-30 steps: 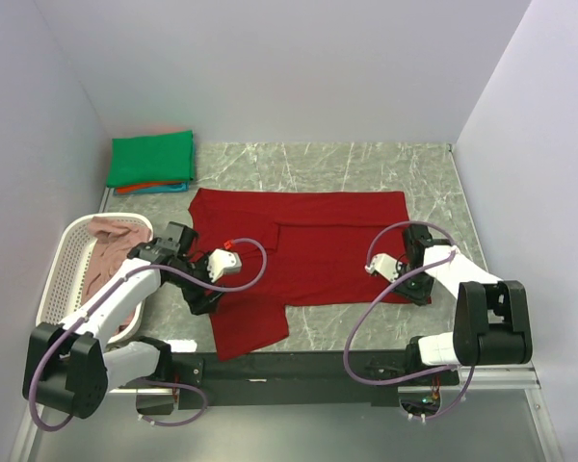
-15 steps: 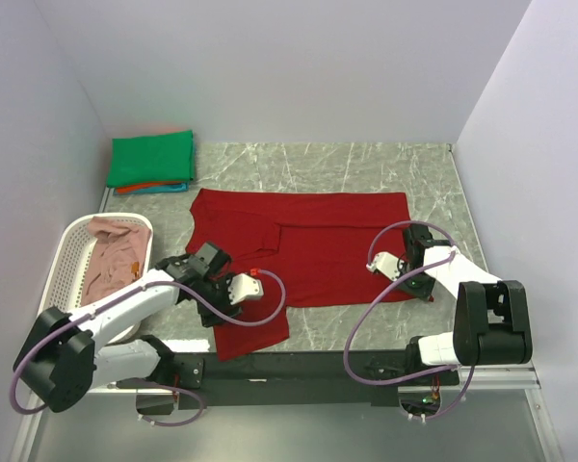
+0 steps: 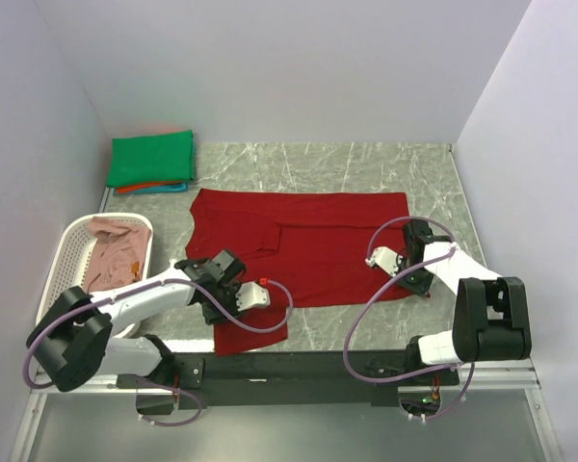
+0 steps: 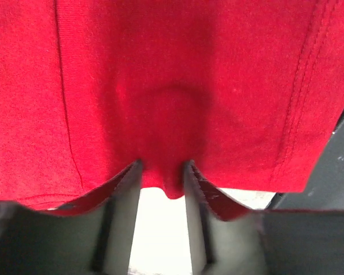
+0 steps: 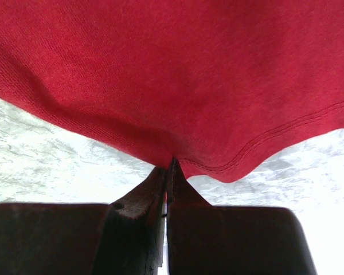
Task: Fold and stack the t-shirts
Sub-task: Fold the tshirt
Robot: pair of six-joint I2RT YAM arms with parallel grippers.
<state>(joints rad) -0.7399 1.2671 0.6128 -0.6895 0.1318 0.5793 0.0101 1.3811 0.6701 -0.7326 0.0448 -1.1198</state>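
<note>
My right gripper [image 5: 171, 164] pinches the hem of the dark red t-shirt [image 3: 318, 226]; my left gripper [image 4: 163, 173], jaws apart astride a tuck, should close fully before both lift evenly.

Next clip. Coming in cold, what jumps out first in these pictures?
A dark red t-shirt lies spread across the middle of the table, with both arms at its near edge. The right claw is pinched shut on the hem, while the left claw has its fingers apart with a fold of cloth between them. A folded green t-shirt sits in the far left corner, and a white basket at the left holds a dusty pink t-shirt.
</note>
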